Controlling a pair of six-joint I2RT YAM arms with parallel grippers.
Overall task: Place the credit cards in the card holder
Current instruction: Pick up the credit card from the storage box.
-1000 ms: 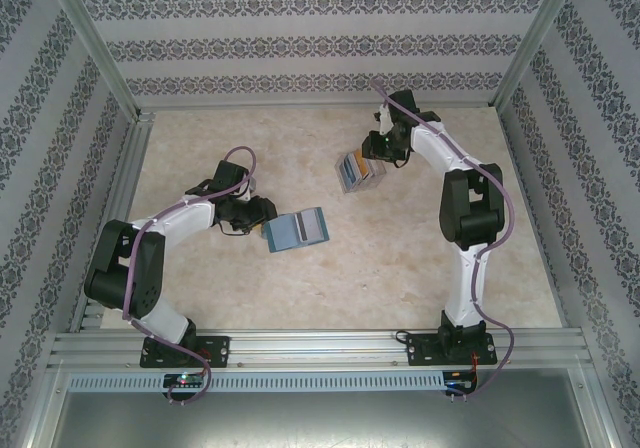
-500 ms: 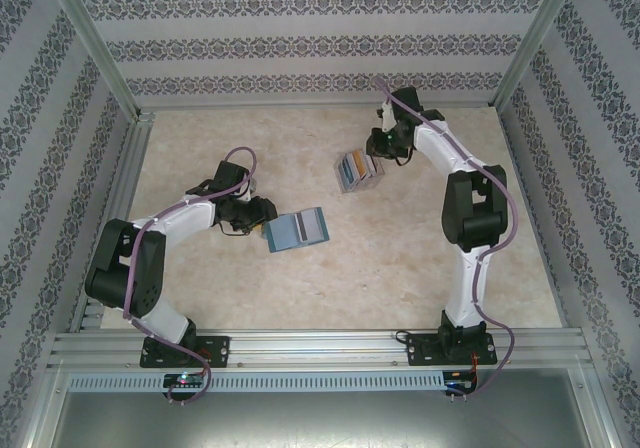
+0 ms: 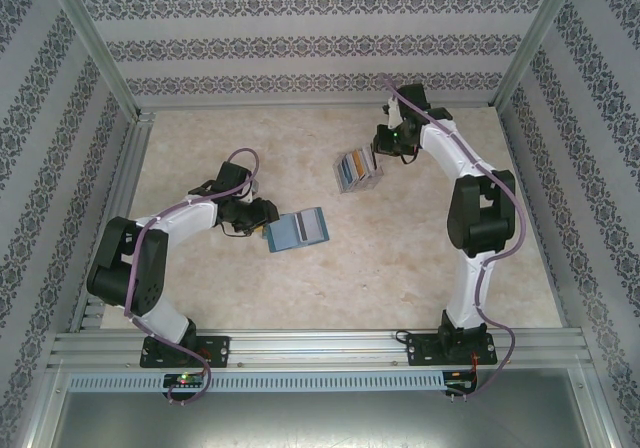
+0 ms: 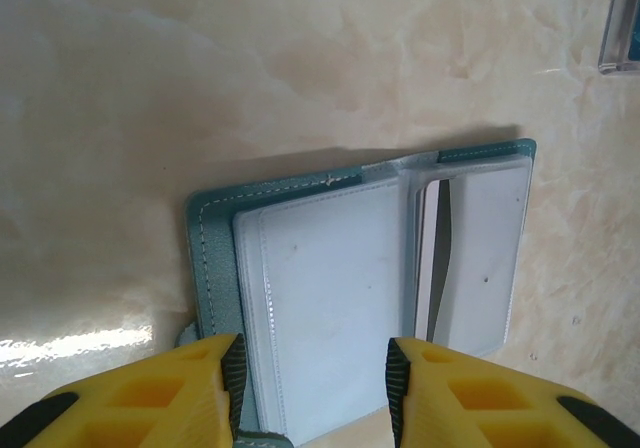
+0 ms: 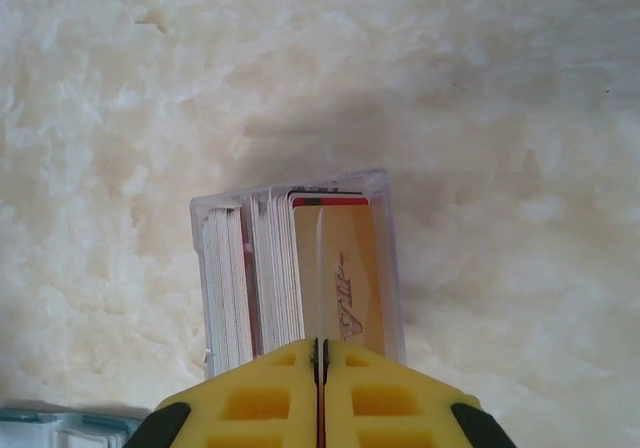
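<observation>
The card holder point(image 3: 300, 229) lies open on the table, teal outside with pale clear sleeves inside point(image 4: 330, 288). My left gripper point(image 3: 264, 217) is at its near left edge, with the yellow fingers either side of the left sleeve stack and the pads apart. The credit cards point(image 3: 357, 171) stand on edge in a small clear box point(image 5: 197, 258), a gold one point(image 5: 350, 268) at the right. My right gripper point(image 3: 384, 149) sits just behind the box. Its jaws are shut point(image 5: 320, 346) on the thin edge of one card.
Marble-patterned table top point(image 3: 400, 258) with aluminium rails along the left point(image 3: 120, 198) and near edges. Patterned walls close in the back and both sides. A corner of the clear box shows at the upper right of the left wrist view point(image 4: 620, 28).
My right gripper has closed its jaws and drawn slightly back toward the far right. The card box shifted a little. The left arm and the card holder have not moved.
</observation>
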